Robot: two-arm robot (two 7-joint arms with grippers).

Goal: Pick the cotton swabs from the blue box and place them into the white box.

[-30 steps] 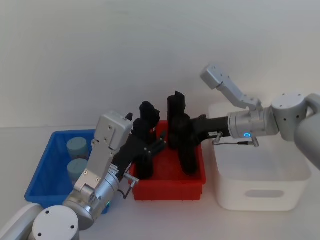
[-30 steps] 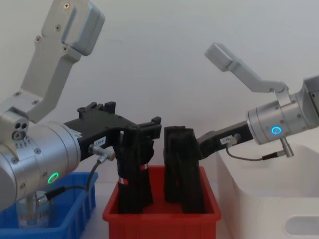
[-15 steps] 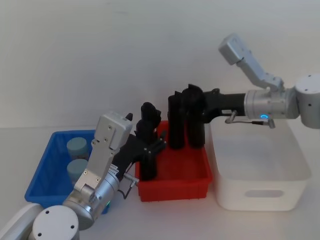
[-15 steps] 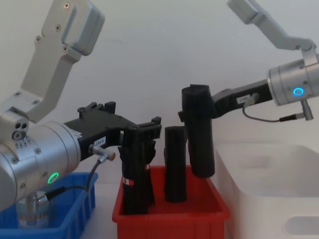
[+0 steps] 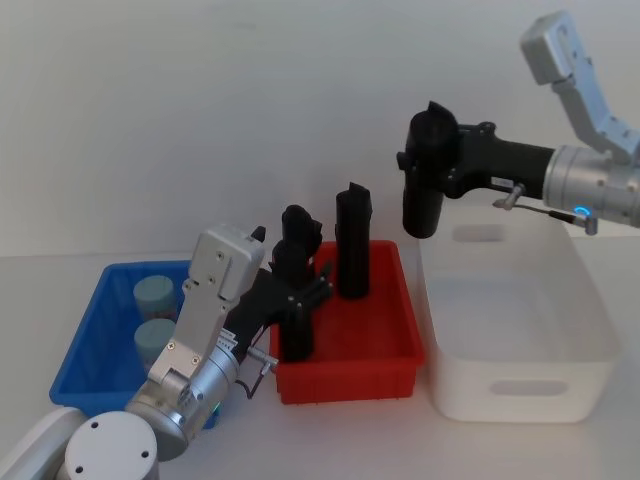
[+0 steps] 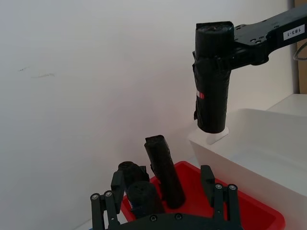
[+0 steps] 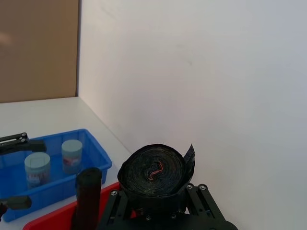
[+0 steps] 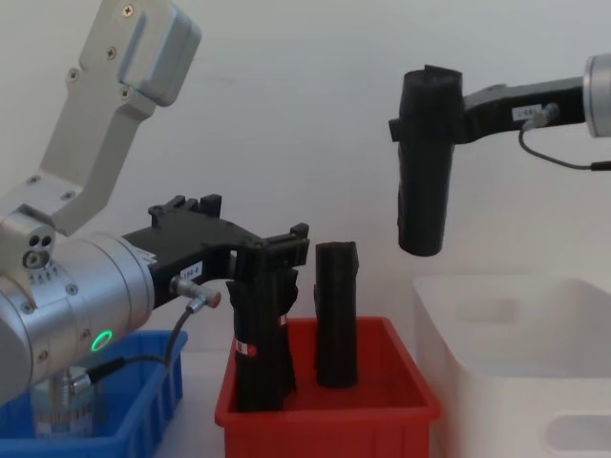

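Two cotton swabs tubs (image 5: 155,293) (image 5: 152,338) with pale teal lids stand in the blue box (image 5: 90,385) at the left. My left gripper (image 5: 297,295) reaches over the red bin (image 5: 345,378). Its fingers (image 6: 218,191) are spread wide, open, on either side of an upright black roll (image 8: 260,353). High at the right, my right gripper (image 5: 425,165) is shut on another black roll (image 8: 423,210). It holds that roll upright in the air over the far left corner of the white box (image 5: 520,385).
A third black roll (image 5: 352,245) stands upright in the red bin, between the blue and white boxes. A plain white wall rises behind the table. A brown panel (image 7: 38,48) stands beyond the blue box.
My right gripper has lifted its black roll out of the red bin, up and to the right over the white box's corner. The left gripper has stayed put.
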